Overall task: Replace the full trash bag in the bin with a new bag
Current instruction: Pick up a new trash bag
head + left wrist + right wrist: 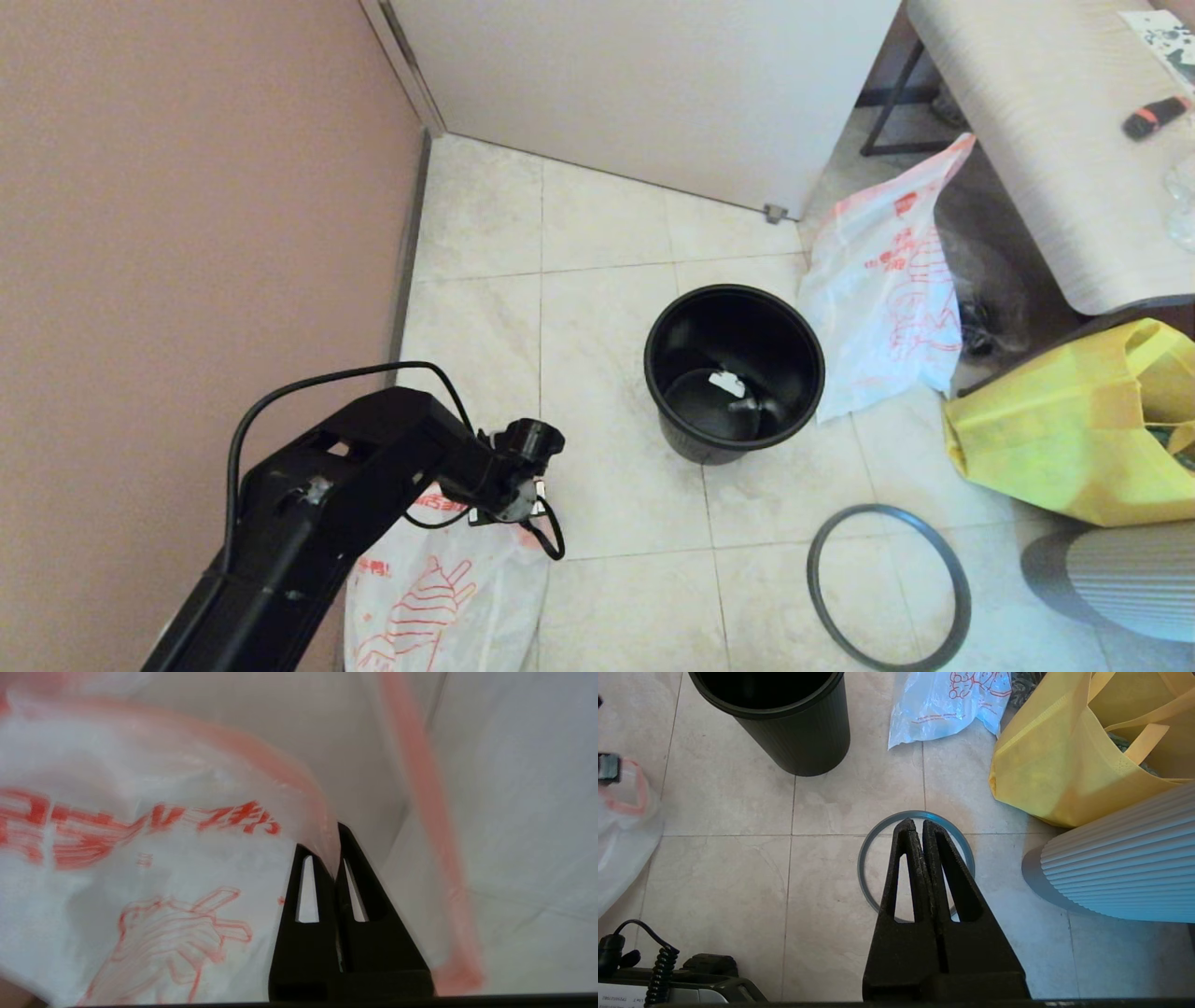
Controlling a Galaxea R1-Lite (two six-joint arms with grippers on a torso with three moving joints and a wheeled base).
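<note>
The left gripper point(327, 845) is clamped together on the pink rim of the new bag point(439, 607), probably to keep its mouth up. It hangs by the pink wall. The bin point(695, 448) is bare and its hoop point(878, 509) is off, ready, I think, for the new bag point(882, 289). The right gripper point(915, 823), pressed together on nothing, waits over the hoop.

Left arm point(308, 504), lower left of the head view: matte black angular housing with an open cut-out, a looping black cable and a round black wrist joint; both grippers, left gripper point(337, 858) and right gripper point(917, 833), show black, triangular, rough-surfaced fingers with slot-shaped openings.
</note>
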